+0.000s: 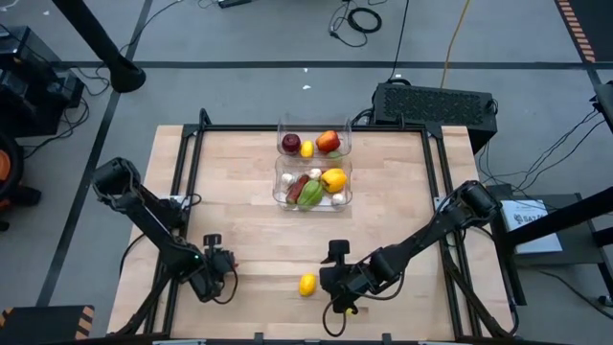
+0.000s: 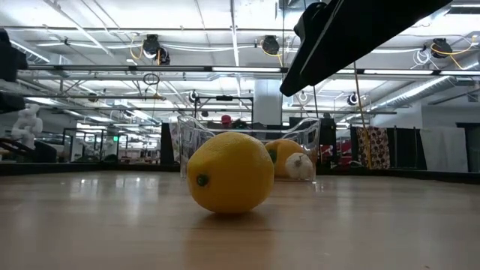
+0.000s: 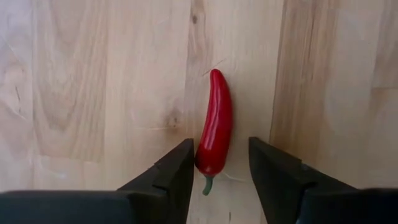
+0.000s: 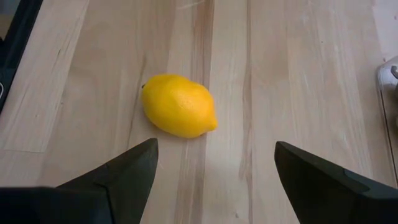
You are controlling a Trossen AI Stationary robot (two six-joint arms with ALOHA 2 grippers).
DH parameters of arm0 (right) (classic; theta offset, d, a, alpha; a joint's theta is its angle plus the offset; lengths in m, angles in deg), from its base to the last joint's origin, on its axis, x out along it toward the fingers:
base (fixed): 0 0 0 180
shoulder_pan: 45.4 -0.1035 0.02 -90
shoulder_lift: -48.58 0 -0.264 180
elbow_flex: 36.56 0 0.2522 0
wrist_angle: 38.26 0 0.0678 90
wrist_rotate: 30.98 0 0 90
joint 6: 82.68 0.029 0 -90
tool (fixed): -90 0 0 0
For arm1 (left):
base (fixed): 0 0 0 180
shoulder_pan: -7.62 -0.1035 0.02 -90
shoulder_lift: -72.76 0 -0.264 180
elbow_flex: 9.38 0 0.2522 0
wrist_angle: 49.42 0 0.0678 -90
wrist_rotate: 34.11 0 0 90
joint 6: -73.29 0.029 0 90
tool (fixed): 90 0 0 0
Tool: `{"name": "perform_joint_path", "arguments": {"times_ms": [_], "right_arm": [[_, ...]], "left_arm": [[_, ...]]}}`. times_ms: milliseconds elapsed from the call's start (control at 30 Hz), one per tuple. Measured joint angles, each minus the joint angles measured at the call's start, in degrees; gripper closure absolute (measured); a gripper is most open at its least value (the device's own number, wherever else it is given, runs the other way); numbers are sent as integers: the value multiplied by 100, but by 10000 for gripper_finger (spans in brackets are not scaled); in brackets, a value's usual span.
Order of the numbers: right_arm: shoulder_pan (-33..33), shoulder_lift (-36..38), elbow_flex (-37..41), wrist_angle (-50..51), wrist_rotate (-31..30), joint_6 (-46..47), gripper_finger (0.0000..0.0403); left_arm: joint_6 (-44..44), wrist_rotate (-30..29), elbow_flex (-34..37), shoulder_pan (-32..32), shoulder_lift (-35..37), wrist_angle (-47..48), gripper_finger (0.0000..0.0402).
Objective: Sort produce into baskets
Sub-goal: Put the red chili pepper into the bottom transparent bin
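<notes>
Left pincer (image 3: 217, 171) down at near-left of pale wooden counter (image 1: 239, 192), fingers straddling stem end of small glossy red chilli (image 3: 215, 132) lying flat on wood. Jaws part-way in, one finger about touching the chilli, gap on the other side, so not gripping yet. Best to centre on the chilli before squeezing, clamp near the thicker middle rather than the stem tip, squeeze gently since smooth tapered skin likely to squirt out, then lift straight up.

Right pincer (image 4: 214, 168) spread wide, empty, hovering just right of oval yellow lemon (image 4: 179, 105) at near-centre of counter; lemon untouched. Round, so likely to roll if nudged.

Two clear rectangular plastic baskets (image 1: 283, 126) at far centre, touching, both already holding produce; well apart from both pincers.
</notes>
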Motion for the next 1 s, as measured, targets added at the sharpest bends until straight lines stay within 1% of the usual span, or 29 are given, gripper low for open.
{"name": "perform_joint_path", "arguments": {"times_ms": [200, 600, 900, 1000], "right_arm": [[0, 0, -2, 1, 0, 0, 90], [0, 0, -2, 2, 2, 0, 90], [0, 0, -4, 2, 2, 0, 90], [0, 0, -4, 2, 2, 0, 90]], "left_arm": [[173, 56, 0, -78, 0, -38, 269], [192, 29, 0, -78, 0, -25, 310], [179, 0, -3, -80, 0, 2, 317], [181, -92, -68, -85, -9, 115, 318]]}}
